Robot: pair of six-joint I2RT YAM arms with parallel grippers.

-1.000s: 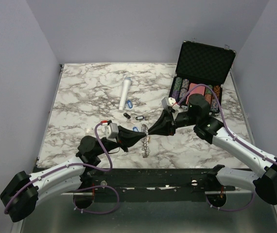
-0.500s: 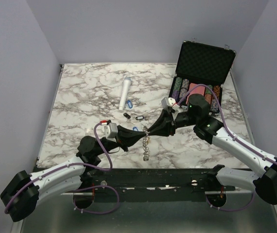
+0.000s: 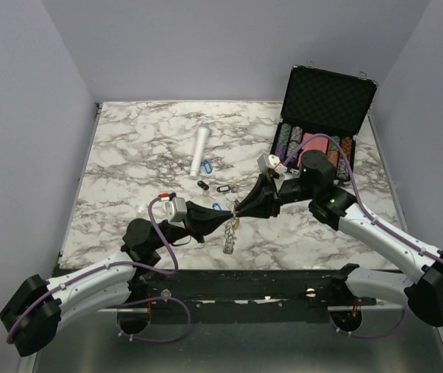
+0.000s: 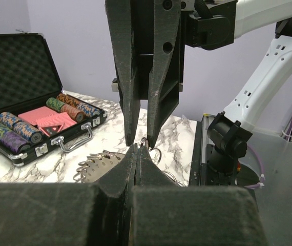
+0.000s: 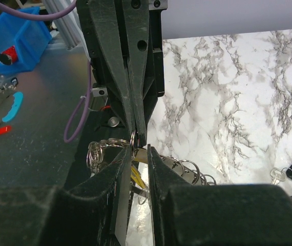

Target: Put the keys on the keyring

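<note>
Grey-veined white marble table (image 3: 136, 167), silvery keyring (image 3: 230, 237), black case (image 3: 326, 101)

Both arms reach inward, tips meeting mid-table. Left gripper (image 3: 229, 217) pinched closed; right gripper (image 3: 241, 207) slightly parted.

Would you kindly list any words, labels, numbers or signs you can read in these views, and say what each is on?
No legible text appears in any view.
The key tags are too small to show any writing.
The poker chips in the case show only stripes.
The blue bin carries no visible label.
</note>
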